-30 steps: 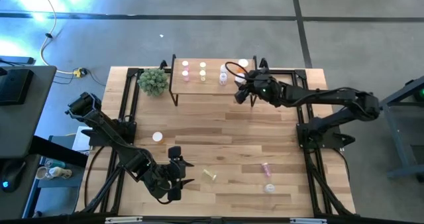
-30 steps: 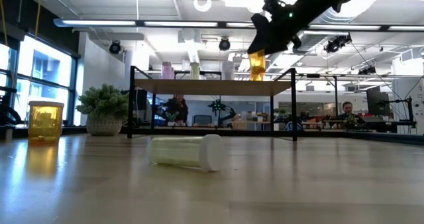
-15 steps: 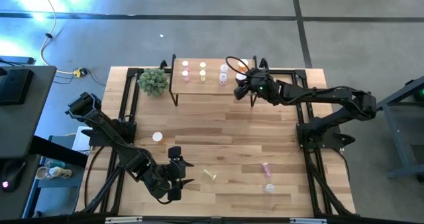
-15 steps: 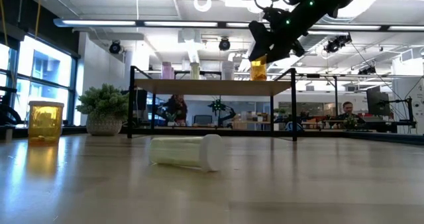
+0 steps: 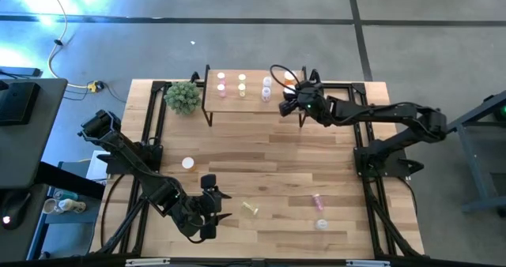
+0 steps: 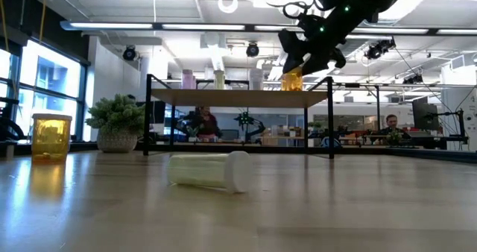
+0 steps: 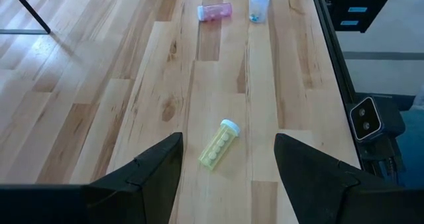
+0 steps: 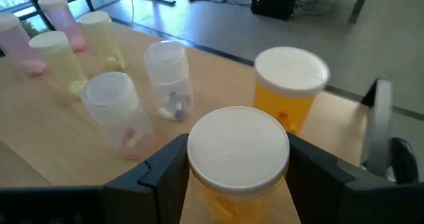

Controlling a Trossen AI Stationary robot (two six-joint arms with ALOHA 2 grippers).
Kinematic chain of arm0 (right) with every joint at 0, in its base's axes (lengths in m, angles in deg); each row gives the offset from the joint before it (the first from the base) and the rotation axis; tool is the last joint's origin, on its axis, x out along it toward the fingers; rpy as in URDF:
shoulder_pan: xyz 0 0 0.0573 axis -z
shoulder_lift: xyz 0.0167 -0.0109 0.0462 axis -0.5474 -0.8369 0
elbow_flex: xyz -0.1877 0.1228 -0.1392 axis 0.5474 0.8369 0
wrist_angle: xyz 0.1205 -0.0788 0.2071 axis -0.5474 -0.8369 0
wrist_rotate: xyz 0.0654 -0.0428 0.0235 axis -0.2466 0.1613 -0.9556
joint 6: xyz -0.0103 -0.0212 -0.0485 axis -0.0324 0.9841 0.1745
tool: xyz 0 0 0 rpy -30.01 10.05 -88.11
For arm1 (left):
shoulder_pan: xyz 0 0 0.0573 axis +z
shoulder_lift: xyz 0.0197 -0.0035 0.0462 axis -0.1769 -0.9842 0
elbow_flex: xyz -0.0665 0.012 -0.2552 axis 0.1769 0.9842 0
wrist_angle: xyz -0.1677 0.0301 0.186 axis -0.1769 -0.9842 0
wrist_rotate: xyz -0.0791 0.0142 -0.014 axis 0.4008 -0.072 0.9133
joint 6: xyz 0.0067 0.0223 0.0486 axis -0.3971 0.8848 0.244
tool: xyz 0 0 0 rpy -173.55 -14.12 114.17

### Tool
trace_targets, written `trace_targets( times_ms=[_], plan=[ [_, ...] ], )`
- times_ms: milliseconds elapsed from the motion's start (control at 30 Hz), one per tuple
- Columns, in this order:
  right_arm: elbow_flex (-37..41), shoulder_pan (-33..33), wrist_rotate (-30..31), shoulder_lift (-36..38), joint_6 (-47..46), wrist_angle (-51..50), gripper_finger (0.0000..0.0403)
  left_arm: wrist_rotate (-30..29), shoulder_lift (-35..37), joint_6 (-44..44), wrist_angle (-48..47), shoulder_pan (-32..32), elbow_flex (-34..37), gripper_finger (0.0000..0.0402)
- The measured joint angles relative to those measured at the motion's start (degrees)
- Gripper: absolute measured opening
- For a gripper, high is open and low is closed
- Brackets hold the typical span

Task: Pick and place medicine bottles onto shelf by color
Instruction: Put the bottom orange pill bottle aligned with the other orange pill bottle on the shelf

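Right gripper (image 8: pixel 237 177) was clamped on an orange bottle (image 8: pixel 237 159) by its sides, holding it upright at the right end of the shelf (image 5: pixel 251 98); whether the bottle's base touched the shelf could not be told. Just beside it stood a second orange bottle (image 8: pixel 289 85), then two clear bottles (image 8: pixel 168 77), two yellow-green (image 8: pixel 56 56) and two pink (image 8: pixel 58 14). Left gripper (image 7: pixel 225 161) waited with fingers spread over the table's (image 5: pixel 261 156) near edge, a yellow-green bottle (image 7: pixel 219 143) lying ahead of it. A pink bottle (image 7: pixel 214 11) lay farther off, near a clear one (image 7: pixel 259 1).
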Motion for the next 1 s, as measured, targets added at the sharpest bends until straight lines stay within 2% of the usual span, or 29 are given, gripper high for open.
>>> trace_targets(
  times_ms=[500,800,1000],
  plan=[
    [-0.2,0.7,-0.2,-1.6,-1.0,0.4,0.0205,0.0,0.0,0.0,0.0,0.0,0.0,0.0227],
    [0.2,0.7,-2.2,-1.8,-0.9,-1.1,0.0252,0.0,0.0,0.0,0.0,0.0,0.0,0.0227],
    [-0.2,0.7,-2.0,-0.7,0.3,-1.5,0.0258,0.0,0.0,0.0,0.0,0.0,0.0,0.0227]
  ],
)
